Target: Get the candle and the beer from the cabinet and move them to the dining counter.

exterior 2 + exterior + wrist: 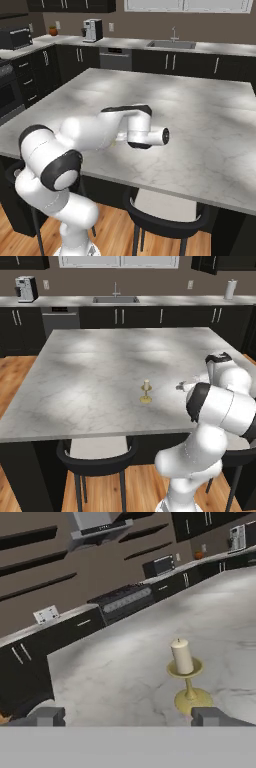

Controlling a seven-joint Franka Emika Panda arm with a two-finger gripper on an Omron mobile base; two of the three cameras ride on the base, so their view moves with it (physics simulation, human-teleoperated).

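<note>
The candle [145,392], a short cream stub on a brass holder, stands upright on the marble dining counter [100,351] near its front edge. My gripper [181,387] hovers just right of it, a short gap away, pointing sideways at it. In the hand view the candle [186,677] stands ahead and right of centre, beyond the open gripper [130,716], whose fingertips [47,716] hold nothing. The beer is out of view. Black upper wall cabinets [215,263] hang at the back; I cannot tell which is the cabinet of the task.
Dark stools [95,456] are tucked under the island's front edge, and another stool [165,220] sits right of my base. Along the back wall run a sink [116,300], a coffee machine [26,288] and a paper towel roll [230,289]. A stove [125,599] lies beyond the island.
</note>
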